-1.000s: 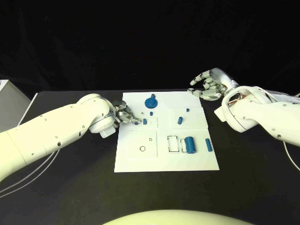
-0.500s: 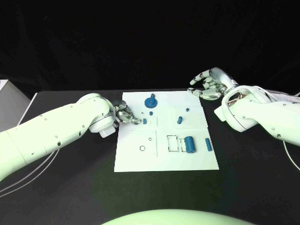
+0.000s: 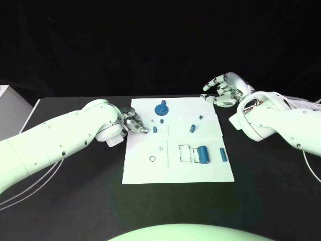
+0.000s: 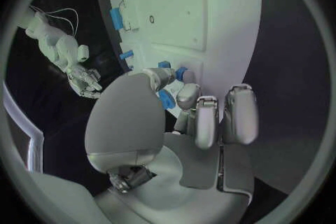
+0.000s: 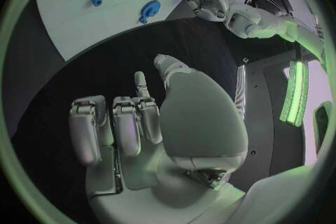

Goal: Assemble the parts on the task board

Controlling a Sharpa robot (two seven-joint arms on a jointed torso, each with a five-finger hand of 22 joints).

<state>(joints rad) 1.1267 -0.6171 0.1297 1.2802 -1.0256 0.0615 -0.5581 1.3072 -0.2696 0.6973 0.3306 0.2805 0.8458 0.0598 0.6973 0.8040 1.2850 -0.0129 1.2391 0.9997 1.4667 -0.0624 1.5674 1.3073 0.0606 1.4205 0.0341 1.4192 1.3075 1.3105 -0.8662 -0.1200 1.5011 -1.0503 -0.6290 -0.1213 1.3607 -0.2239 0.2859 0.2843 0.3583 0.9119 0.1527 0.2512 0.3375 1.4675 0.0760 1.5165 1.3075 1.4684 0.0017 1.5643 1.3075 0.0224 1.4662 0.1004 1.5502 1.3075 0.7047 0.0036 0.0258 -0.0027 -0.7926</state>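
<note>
Left hand at the board's edge, right hand idle off its far corner.
Head view: I see my left hand (image 3: 135, 123) pinching a small blue part (image 3: 146, 130) on the task board (image 3: 176, 168); right hand (image 3: 222, 90) hovers, fingers loosely curled, empty. Left wrist view: fingertips (image 4: 183, 95) close around that part (image 4: 165, 98).

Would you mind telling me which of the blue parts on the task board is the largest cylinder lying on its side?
It is the thick blue cylinder beside the rectangular outline near the board's front edge; the slimmer blue pin to its right is plainly thinner.
</note>
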